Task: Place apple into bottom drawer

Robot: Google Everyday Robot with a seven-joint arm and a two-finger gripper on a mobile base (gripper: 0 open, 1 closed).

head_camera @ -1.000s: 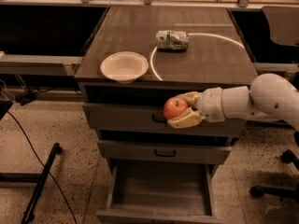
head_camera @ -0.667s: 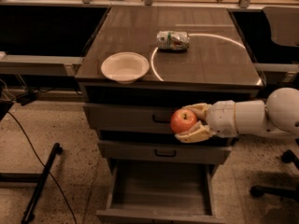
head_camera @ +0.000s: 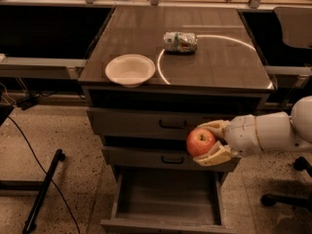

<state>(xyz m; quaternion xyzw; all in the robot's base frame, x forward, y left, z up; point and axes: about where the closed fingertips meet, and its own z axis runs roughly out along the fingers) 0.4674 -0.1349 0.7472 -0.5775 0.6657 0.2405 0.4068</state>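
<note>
**Gripping apple [head_camera: 200, 142], robot hand [head_camera: 203, 143] hangs by open bottom drawer [head_camera: 165, 195]**

At the 8 o'clock edge of the table [head_camera: 224, 65] sits a white bowl [head_camera: 129, 69]. Below it, the bottom drawer stands pulled out. A crushed can [head_camera: 180, 41] lies on its side at the bowl's 1 o'clock, well apart from it. The red apple hangs in front of the two shut upper drawers, at the open drawer's 1 o'clock, clamped between the hand's two fingers. The white arm [head_camera: 268, 133] reaches in from 3 o'clock.
</note>
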